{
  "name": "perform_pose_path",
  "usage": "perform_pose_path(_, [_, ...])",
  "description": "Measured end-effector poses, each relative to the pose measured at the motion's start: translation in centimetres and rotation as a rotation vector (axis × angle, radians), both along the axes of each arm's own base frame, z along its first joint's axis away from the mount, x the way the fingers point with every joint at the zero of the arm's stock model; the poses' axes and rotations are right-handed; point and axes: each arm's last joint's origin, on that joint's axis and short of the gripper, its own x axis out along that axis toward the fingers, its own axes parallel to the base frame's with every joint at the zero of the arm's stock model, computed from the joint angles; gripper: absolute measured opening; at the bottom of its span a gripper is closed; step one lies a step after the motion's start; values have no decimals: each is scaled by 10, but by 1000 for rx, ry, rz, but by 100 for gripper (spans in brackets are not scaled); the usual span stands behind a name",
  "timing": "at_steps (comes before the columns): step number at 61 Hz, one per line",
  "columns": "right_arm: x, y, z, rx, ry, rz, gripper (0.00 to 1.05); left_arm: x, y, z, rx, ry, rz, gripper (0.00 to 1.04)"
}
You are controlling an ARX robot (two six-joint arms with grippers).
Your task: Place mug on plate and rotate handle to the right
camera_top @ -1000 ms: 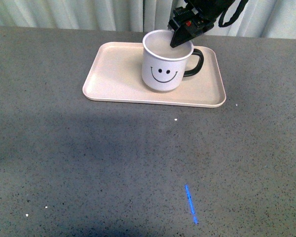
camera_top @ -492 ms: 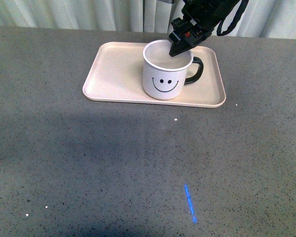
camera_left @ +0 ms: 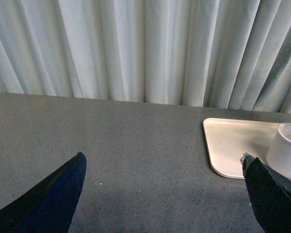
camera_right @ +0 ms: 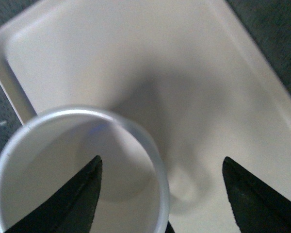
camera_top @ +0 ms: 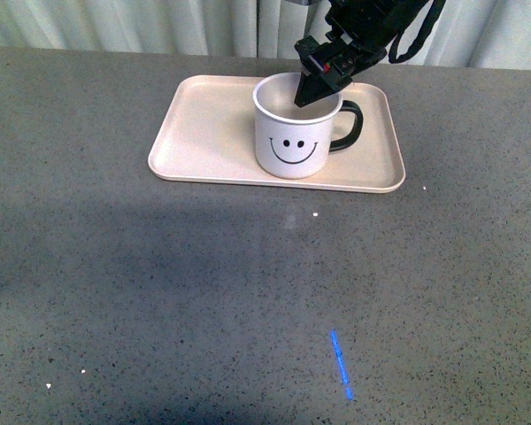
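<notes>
Spreading across most of the front view is the grey speckled table (camera_top: 248, 292), with a pale curtain (camera_top: 159, 22) behind it. At the far side lies the plate (camera_top: 203, 124), flat on the table. The mug (camera_top: 292, 142) stands upright on it, a little right of its middle, with the smiley face toward the camera. The handle (camera_top: 350, 126) sticks out to the right, perhaps turned a touch toward the back.

The right gripper (camera_top: 314, 84) reaches down over the mug's mouth. Its wrist view shows the right gripper (camera_right: 161, 158) spread wide, one jaw inside the cup and the other outside over bare plate, well clear of the wall, so it grips nothing. The left gripper (camera_left: 163, 156) is also spread and empty, hanging over the table off to the plate's left side.

Both halves of the task look done, so I judge this to be the letting-go step. The next move calls for a straight lift out of the cup (any sideways drift could catch the rim and turn the handle off its heading), then a retreat clear of the plate.
</notes>
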Motion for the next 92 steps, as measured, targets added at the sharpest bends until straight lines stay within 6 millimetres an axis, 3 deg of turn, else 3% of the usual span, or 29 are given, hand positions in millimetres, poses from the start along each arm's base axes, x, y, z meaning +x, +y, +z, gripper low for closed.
perform_pose_path(8, [-1, -6, 35, 114, -119, -7, 97, 0, 0, 0, 0, 0, 0, 95])
perform_pose_path(17, [-18, -13, 80, 179, -253, -50, 93, 0, 0, 0, 0, 0, 0, 95])
perform_pose_path(22, [-30, -17, 92, 145, -559, -398, 80, 0, 0, 0, 0, 0, -1, 95])
perform_pose_path(27, [-54, -27, 87, 235, -774, -622, 68, 0, 0, 0, 0, 0, 0, 95])
perform_pose_path(30, [-85, -37, 74, 339, -877, -694, 55, 0, 0, 0, 0, 0, 1, 95])
perform_pose_path(36, [-127, -48, 53, 406, -917, -721, 38, 0, 0, 0, 0, 0, 0, 95])
perform_pose_path(49, [-197, -65, 19, 405, -873, -740, 1, 0, 0, 0, 0, 0, 0, 95])
perform_pose_path(66, [-267, -77, 1, 406, -863, -743, 2, 0, 0, 0, 0, 0, 0, 95])
perform_pose_path(75, [-294, -87, -5, 406, -863, -744, 2, 0, 0, 0, 0, 0, 0, 95])
perform_pose_path(92, [-333, -88, -15, 409, -868, -742, 2, 0, 0, 0, 0, 0, 0, 95])
